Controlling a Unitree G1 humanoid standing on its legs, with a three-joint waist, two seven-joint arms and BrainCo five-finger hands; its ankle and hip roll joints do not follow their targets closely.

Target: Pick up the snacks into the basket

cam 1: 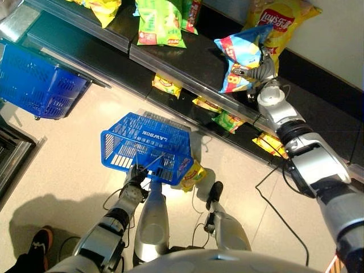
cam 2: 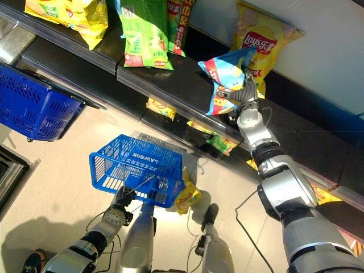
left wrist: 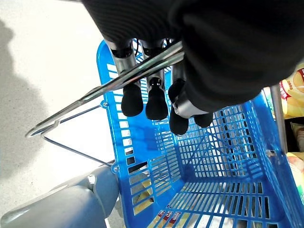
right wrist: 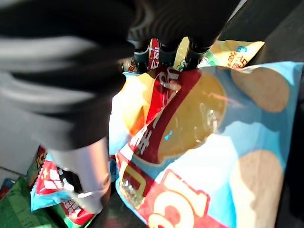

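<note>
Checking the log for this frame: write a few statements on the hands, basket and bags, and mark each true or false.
1. The right hand grips the light blue bag at the shelf. True.
2. The left hand holds nothing. False: it is curled round the wire handle of the blue basket.
3. The held basket already has the light blue bag inside. False: that bag is up at the shelf, in the right hand.
4. A second blue basket sits on the floor farther left. True.
5. A yellow bag lies on the floor by the held basket. True.
</note>
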